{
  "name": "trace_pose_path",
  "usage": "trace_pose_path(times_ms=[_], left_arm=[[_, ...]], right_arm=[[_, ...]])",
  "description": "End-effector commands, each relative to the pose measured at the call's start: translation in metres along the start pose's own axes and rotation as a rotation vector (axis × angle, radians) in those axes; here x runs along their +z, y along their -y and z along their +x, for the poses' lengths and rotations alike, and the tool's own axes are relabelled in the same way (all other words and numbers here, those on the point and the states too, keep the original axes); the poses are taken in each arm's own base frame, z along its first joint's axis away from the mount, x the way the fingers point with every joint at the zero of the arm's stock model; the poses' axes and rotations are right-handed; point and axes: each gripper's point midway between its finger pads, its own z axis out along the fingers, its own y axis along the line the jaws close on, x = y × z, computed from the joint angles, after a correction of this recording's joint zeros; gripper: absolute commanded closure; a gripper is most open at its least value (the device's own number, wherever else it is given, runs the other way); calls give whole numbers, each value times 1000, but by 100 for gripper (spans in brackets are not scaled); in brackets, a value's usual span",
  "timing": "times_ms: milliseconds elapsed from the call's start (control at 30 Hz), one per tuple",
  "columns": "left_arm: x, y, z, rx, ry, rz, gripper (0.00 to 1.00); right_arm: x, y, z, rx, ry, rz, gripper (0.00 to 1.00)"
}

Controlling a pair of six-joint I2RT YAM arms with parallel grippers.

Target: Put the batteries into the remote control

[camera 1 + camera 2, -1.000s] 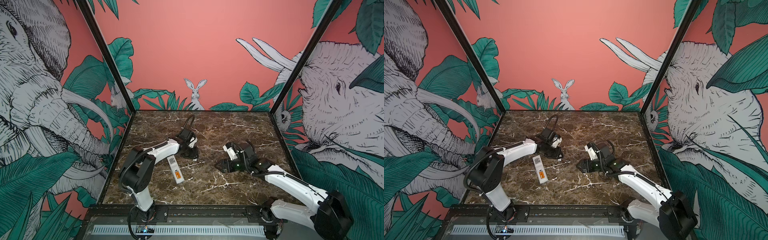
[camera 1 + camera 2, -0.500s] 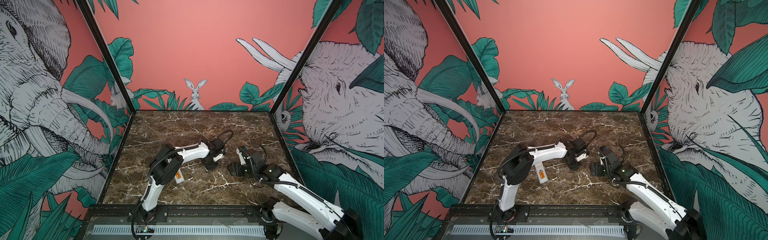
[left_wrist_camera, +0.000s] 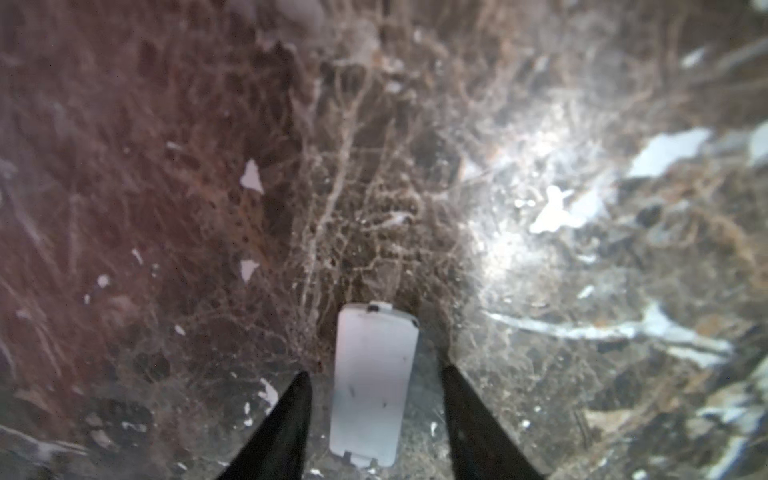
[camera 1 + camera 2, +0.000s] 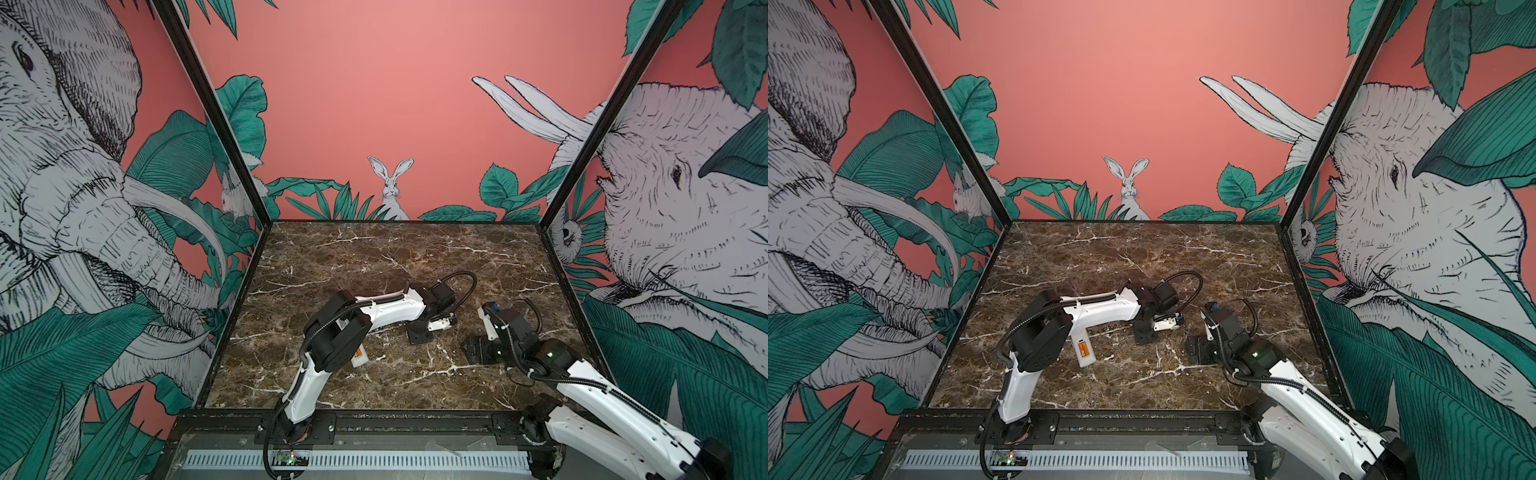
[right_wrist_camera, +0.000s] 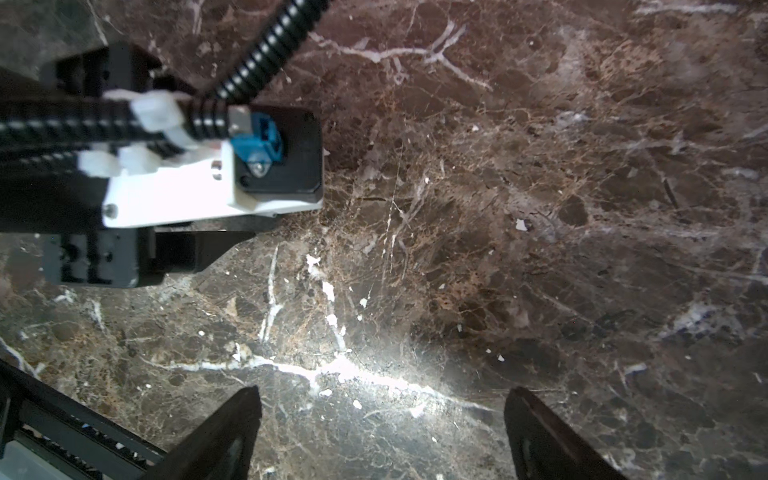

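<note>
The remote control (image 4: 1082, 351) is a slim white bar lying on the marble left of centre. An orange battery (image 4: 1082, 349) shows in its open compartment; I cannot tell how many are in there. In a top view the left arm's elbow hides most of the remote control (image 4: 360, 357). My left gripper (image 4: 417, 334) (image 3: 376, 370) points down at mid-table and is open. A small white cover (image 3: 374, 382) lies flat between its fingers with a gap on each side. My right gripper (image 4: 478, 349) (image 5: 382, 391) hovers open over bare marble just to the right.
The left wrist's camera mount and cable (image 5: 208, 166) sit close in front of the right gripper. The black front rail (image 4: 374, 424) borders the near edge. Painted walls enclose the table (image 4: 395, 257) on three sides.
The left arm swung right from beside the remote to mid-table, and its jaws have opened around the white cover. The right gripper drew back to the right and opened a little wider.
</note>
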Motion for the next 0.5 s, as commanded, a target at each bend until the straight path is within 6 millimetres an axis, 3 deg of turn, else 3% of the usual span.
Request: trace_pose_path(times_ms=[0,67,100,133,300,467], left_arm=[[-21,-10,7,-3,13,-25,32],[-35,-21,10,-86,57,-10,27],[-45,-28,13,-137,83,0,17],[-52,-36,17,-187,104,-5,15],[-95,-62,45,-411,221,-20,11],[-116,-72,103,-711,236,37,9]], right_arm=[[-1,-5,-8,-44,10,-11,8],[2,-8,-10,-67,10,-26,8],[4,-9,-9,-77,4,-31,8],[6,-10,-9,-85,-2,-38,8],[22,-30,-9,-142,-52,-128,8],[47,-54,-9,-236,-157,-222,7]])
